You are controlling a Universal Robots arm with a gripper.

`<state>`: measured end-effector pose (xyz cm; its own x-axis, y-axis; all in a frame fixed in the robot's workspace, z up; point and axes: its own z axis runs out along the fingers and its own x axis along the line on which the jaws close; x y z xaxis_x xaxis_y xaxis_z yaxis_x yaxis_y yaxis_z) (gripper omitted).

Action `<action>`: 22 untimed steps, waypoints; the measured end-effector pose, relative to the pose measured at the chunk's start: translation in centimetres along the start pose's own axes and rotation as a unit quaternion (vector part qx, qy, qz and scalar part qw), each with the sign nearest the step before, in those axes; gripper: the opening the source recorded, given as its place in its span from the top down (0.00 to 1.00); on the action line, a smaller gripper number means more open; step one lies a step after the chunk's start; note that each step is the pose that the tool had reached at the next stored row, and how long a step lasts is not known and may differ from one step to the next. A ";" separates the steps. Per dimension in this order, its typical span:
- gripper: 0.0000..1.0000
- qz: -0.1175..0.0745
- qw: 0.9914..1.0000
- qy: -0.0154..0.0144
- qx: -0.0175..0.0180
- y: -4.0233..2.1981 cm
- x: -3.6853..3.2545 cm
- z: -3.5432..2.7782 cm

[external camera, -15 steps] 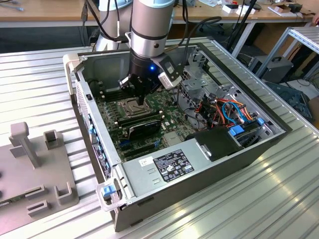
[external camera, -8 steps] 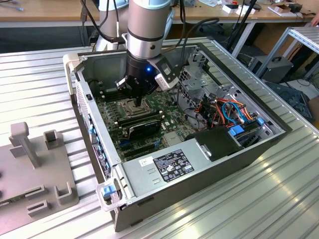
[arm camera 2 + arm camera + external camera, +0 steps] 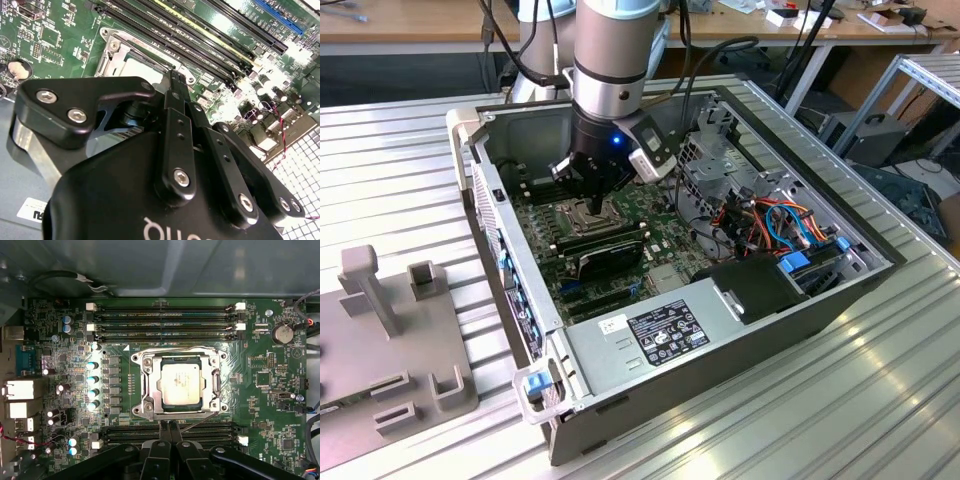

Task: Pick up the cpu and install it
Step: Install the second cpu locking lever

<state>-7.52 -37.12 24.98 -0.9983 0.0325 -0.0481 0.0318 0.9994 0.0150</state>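
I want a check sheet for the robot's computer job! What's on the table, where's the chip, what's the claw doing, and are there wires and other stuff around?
Surface: ribbed metal table carrying the open computer case.
Job's things: cpu lies flat inside the socket frame on the motherboard; gripper not holding it.
Clutter: grey fixture block on the table at the exterior view's left.
Grippers: gripper shut, fingertips together, empty, beside the socket's edge.
Cables: orange and blue bundle inside the case; black cables run along the arm.
Surroundings: wooden workbench behind.
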 end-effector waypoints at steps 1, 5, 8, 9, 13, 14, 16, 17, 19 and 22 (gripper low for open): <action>0.89 0.000 1.000 0.000 0.000 0.00 0.00 0.00; 0.89 0.000 1.000 0.000 0.000 -0.01 0.52 0.07; 0.89 0.000 1.000 0.000 0.000 -0.04 0.96 0.20; 0.89 0.000 1.000 0.000 0.000 -0.05 1.14 0.30; 0.89 0.000 1.000 0.000 0.000 -0.06 1.63 0.66; 0.89 0.000 1.000 0.000 0.000 -0.06 1.71 0.73; 0.89 0.000 1.000 0.000 0.001 -0.08 1.79 0.81; 0.89 0.000 1.000 0.000 0.001 -0.07 1.79 0.82; 0.89 0.000 1.000 0.000 0.000 -0.07 1.80 0.83; 0.89 0.000 1.000 0.000 0.000 -0.07 1.80 0.84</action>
<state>-9.28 -37.12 24.05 -0.9983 0.0325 -0.0482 0.0318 0.9994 0.0140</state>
